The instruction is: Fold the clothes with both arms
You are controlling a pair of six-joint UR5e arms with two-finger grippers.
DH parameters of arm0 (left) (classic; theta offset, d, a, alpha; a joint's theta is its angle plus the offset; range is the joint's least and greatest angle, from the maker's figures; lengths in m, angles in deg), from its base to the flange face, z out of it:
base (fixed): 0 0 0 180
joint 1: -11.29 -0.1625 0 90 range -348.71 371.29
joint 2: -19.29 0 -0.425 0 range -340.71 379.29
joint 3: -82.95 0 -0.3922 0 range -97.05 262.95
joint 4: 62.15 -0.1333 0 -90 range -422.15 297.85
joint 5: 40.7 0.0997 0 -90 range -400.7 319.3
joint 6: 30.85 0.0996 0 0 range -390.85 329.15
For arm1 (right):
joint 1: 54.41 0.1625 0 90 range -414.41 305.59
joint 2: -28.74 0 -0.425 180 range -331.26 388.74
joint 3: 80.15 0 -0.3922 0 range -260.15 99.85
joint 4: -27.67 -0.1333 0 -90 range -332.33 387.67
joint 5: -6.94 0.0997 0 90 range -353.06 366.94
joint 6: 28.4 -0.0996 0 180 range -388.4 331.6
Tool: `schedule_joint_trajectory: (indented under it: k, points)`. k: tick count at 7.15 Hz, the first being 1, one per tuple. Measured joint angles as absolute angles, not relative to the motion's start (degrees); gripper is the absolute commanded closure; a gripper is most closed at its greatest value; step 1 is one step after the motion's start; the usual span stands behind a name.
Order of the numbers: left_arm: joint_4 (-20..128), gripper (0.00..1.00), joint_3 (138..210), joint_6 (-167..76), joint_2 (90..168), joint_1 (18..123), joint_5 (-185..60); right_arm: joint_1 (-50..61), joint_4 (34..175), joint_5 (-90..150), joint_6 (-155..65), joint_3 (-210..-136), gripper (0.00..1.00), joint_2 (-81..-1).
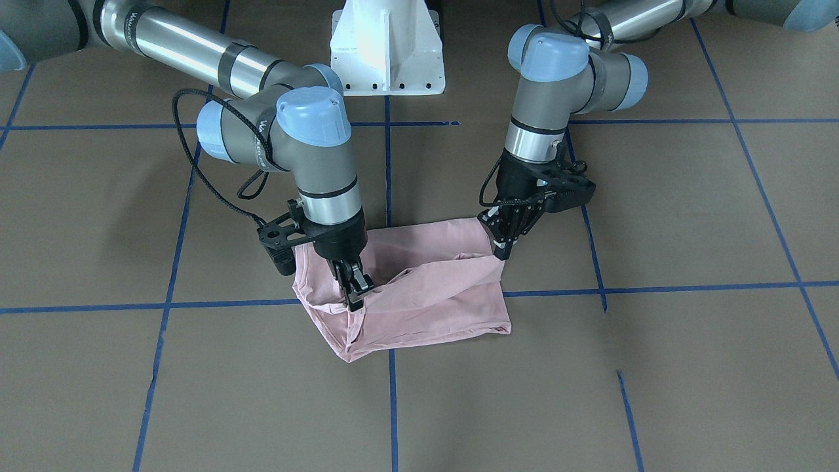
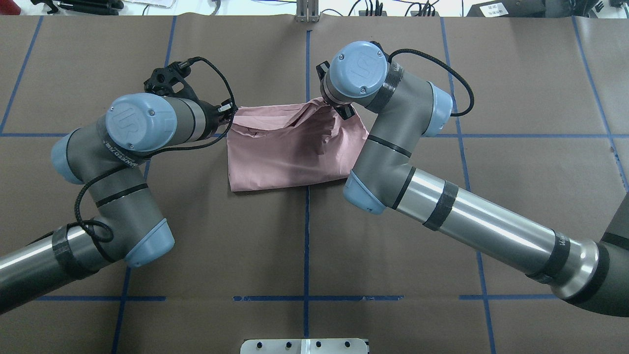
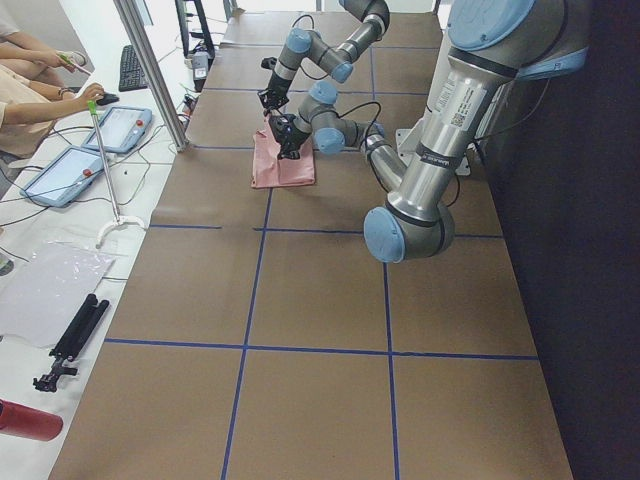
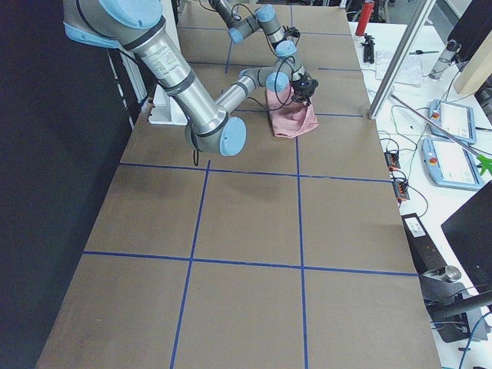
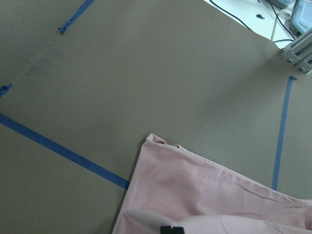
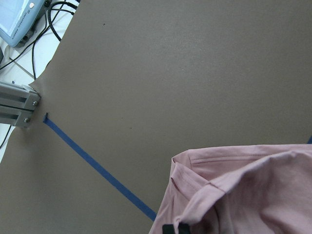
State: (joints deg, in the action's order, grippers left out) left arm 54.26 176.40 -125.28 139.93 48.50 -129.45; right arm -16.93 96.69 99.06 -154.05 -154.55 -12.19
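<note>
The clothes are one pale pink T-shirt, folded into a rough rectangle on the brown table; its print does not show. It also lies mid-table in the overhead view. My left gripper is shut on the shirt's far corner on the view's left and holds that edge a little off the table. My right gripper is shut on a fold near the opposite end, and the cloth sags between the two. From overhead, the left gripper and right gripper sit at the shirt's far edge. Both wrist views show pink cloth at the bottom.
The white pedestal base stands behind the shirt. Blue tape lines grid the brown table cover. Beyond the far edge there are a metal post, tablets, cables and a person's hands.
</note>
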Motion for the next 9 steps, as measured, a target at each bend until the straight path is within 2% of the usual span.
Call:
schedule_joint_trajectory:
  k: [1, 2, 4, 6, 9]
  points:
    - [61.18, 0.49, 167.97, -121.53, 143.5, 51.48, -129.54, -15.91, 91.6, 99.07, -153.7, -148.03, 0.01, -10.27]
    - [67.07, 0.0, 160.25, -116.68, 147.08, 54.64, -129.7, -14.29, 86.27, 99.15, -152.01, -141.23, 0.0, -8.16]
    - [71.36, 0.0, 155.57, -112.06, 148.48, 57.06, -129.77, -12.68, 82.47, 99.89, -148.17, -136.86, 0.0, -6.45]
    - [72.72, 0.0, 159.45, -109.47, 143.62, 57.57, -130.11, -10.67, 81.97, 102.55, -143.1, -137.45, 0.0, -8.39]
    - [72.93, 0.0, 166.9, -88.14, 131.07, 65.84, -145.93, -1.78, 82.13, 117.25, -122.9, -147.15, 0.0, -22.3]
